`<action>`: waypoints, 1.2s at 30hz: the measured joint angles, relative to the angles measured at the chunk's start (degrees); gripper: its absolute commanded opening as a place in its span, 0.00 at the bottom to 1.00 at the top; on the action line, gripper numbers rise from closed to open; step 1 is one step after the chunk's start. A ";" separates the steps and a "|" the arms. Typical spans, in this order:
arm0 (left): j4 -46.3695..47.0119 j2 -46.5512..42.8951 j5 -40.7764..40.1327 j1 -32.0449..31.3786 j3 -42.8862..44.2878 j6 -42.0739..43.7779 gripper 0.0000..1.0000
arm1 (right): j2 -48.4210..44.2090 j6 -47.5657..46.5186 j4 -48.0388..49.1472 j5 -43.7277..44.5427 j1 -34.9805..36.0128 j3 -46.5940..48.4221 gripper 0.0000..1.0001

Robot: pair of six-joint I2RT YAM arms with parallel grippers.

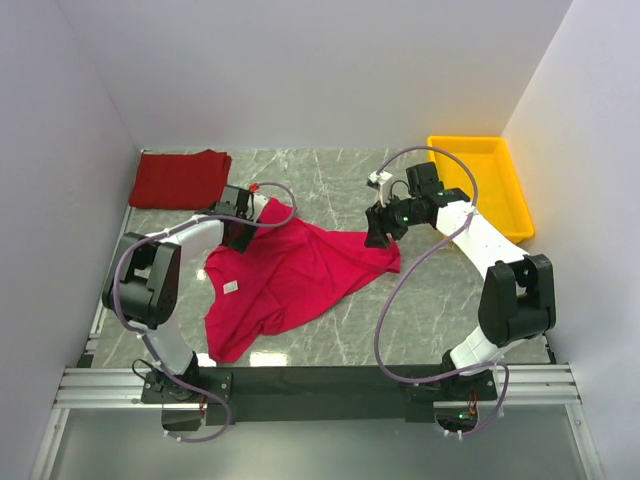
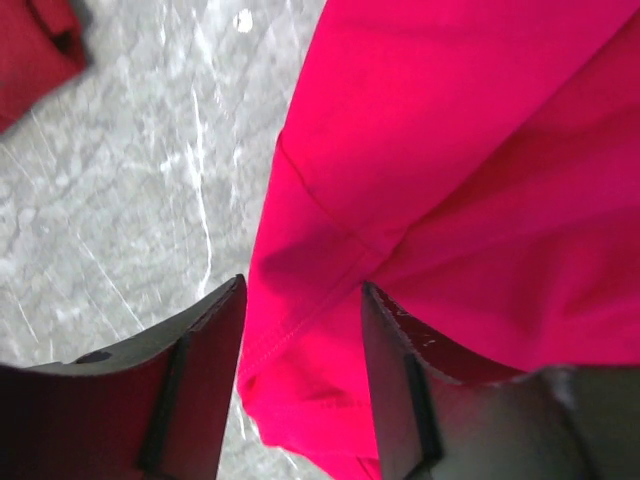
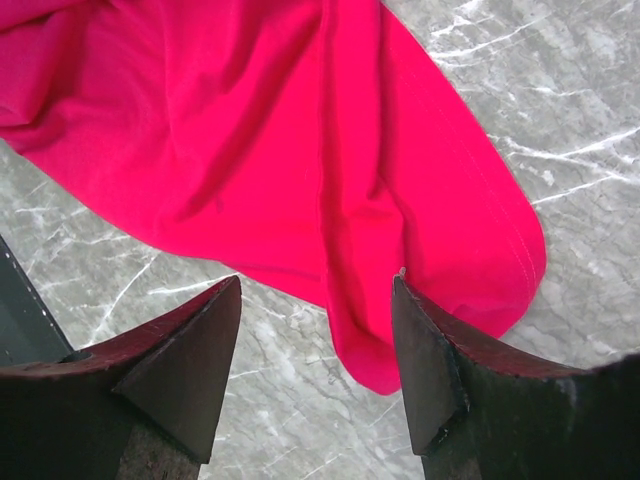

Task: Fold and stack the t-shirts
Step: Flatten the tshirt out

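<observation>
A bright crimson t-shirt [image 1: 290,275] lies crumpled and spread on the marble table, its small white neck label [image 1: 231,287] facing up. A darker red t-shirt [image 1: 180,178] lies folded at the far left corner. My left gripper [image 1: 240,232] is low over the crimson shirt's upper left corner. In the left wrist view its jaws [image 2: 303,285] stand apart with the hemmed cloth edge [image 2: 300,330] between them, not pinched. My right gripper [image 1: 380,235] hangs open over the shirt's right corner. In the right wrist view a fold of the shirt [image 3: 360,330] lies between its fingertips [image 3: 316,282].
A yellow plastic tray [image 1: 485,185] stands empty at the far right, behind the right arm. White walls close in the table on three sides. A corner of the darker shirt [image 2: 30,50] shows at the top left of the left wrist view.
</observation>
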 measured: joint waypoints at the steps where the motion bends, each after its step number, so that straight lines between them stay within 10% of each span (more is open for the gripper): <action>1: 0.22 0.37 -0.02 -0.11 0.28 0.24 0.53 | 0.00 0.07 -0.09 -0.02 0.00 0.00 0.68; 36: 1.55 4.94 3.19 -6.32 6.86 -1.51 0.48 | 1.53 0.11 -2.29 -0.87 -1.40 0.42 0.67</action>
